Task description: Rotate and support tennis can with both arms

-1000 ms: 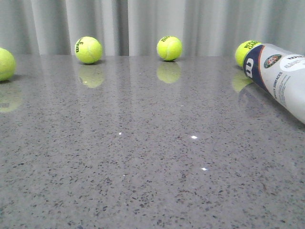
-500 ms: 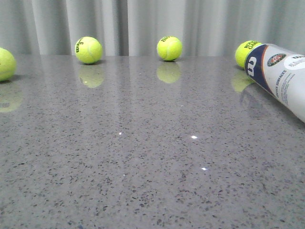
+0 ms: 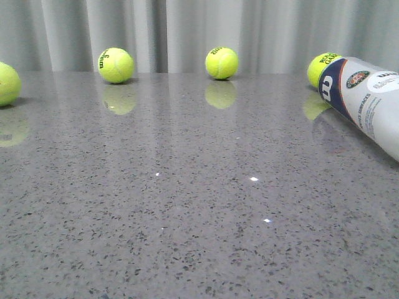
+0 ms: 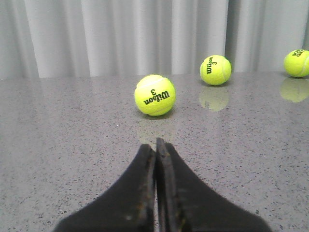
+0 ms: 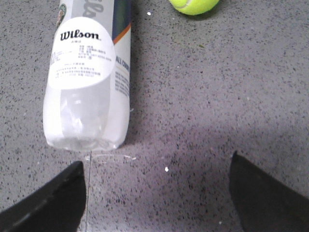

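Note:
The tennis can (image 3: 368,103) lies on its side at the right of the grey table, its navy end toward the back; it runs out of the front view at the right edge. In the right wrist view the can (image 5: 89,72) shows its white Wilson label and clear end. My right gripper (image 5: 157,169) is open and empty, just short of the can's clear end, which sits off toward one finger. My left gripper (image 4: 155,147) is shut and empty, low over the table, pointing at a tennis ball (image 4: 154,94). Neither gripper shows in the front view.
Tennis balls lie along the back of the table: one at the far left (image 3: 7,83), one at back left (image 3: 116,65), one at back middle (image 3: 221,63), one behind the can (image 3: 322,67). A grey curtain (image 3: 199,31) closes the back.
The can's far end shifted slightly right and back, then returned nearly to where it was. The balls have not moved.

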